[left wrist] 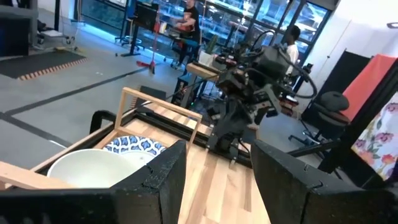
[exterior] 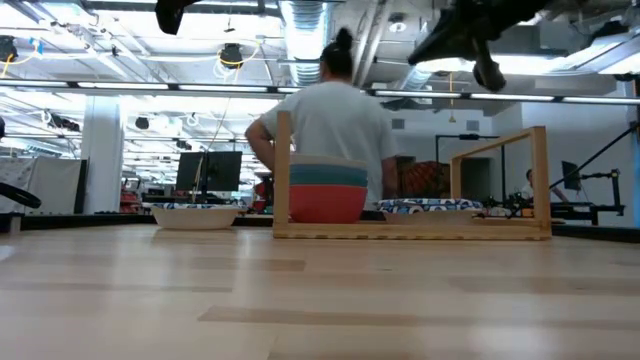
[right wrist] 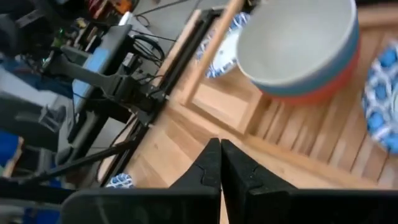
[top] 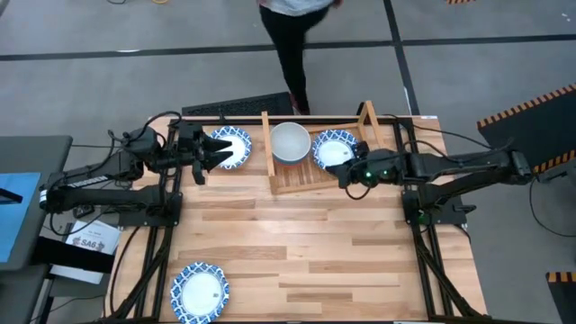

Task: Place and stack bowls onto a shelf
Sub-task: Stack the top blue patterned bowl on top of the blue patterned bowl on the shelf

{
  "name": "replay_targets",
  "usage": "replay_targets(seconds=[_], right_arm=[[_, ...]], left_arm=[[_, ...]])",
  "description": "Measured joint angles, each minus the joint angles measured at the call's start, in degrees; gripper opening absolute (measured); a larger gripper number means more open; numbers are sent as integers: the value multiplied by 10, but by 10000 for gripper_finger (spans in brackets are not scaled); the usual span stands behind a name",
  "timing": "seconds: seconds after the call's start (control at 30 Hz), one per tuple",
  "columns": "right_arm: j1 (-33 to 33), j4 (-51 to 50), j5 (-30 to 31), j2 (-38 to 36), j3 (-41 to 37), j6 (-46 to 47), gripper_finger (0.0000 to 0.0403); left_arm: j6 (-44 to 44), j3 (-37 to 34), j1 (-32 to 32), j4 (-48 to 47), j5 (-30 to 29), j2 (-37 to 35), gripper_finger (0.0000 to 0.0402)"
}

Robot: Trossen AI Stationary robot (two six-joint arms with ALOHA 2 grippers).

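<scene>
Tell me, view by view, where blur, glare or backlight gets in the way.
High view: even light, sharp, no strong shadows on the table. Low view: bright ceiling lights behind, so the arms overhead read as silhouettes; the stack of bowls on the shelf stays clear. Left wrist view: near fingers soft, bright windows behind. Right wrist view: soft throughout, the blue-patterned bowl blurred.

Overhead looks straight down; low, seemingly level; both share shelf (top: pixel 317 153)
</scene>
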Motion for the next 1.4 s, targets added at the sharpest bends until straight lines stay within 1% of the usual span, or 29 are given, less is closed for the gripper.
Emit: replay_targets(seconds=[0.1, 0.2, 0.23, 0.3, 0.43, 0.5, 0.57, 0.67, 0.77, 0.83, 0.93, 1.1, 1.27, 1.4], right_arm=[[1, 6, 0, 0, 12, -46, 22], [2, 23, 0, 0, 17, -65, 32], [2, 28, 0, 0, 18, -71, 36], [2, 33, 0, 0, 22, -77, 44], [0, 31, 0, 0, 23, -77, 48], [0, 32, 0, 0, 23, -77, 49], [0, 31, 0, 0, 23, -77, 49], [0, 32, 0, 0, 23, -77, 49], [0, 31, 0, 0, 23, -77, 49], [0, 31, 0, 0, 23, -77, 50], [0, 32, 1, 0, 23, -77, 50], [0, 32, 1, 2, 23, -75, 50], [0, 33, 2, 2, 23, -75, 50], [0, 32, 2, 2, 23, -75, 50]], left_arm=[[-4, 0, 0, 0, -4, 0, 164], [-40, 1, 0, -3, -44, 11, 164], [-44, 7, 0, -25, -46, 17, 164], [-38, 34, 3, -109, -47, 38, 164], [-11, 100, 20, -326, -60, 106, 164], [21, 106, 31, -397, -73, 143, 164], [54, 100, 45, -433, -74, 179, 164], [117, 68, 64, -436, -47, 223, 166], [168, 35, 77, -402, -22, 256, 175], [195, 19, 87, -394, -26, 271, 183], [234, 7, 105, -367, -50, 290, 196], [287, 0, 146, -353, -52, 315, 211], [345, 0, 183, -341, -56, 358, 215], [377, 0, 198, -327, -57, 399, 215]])
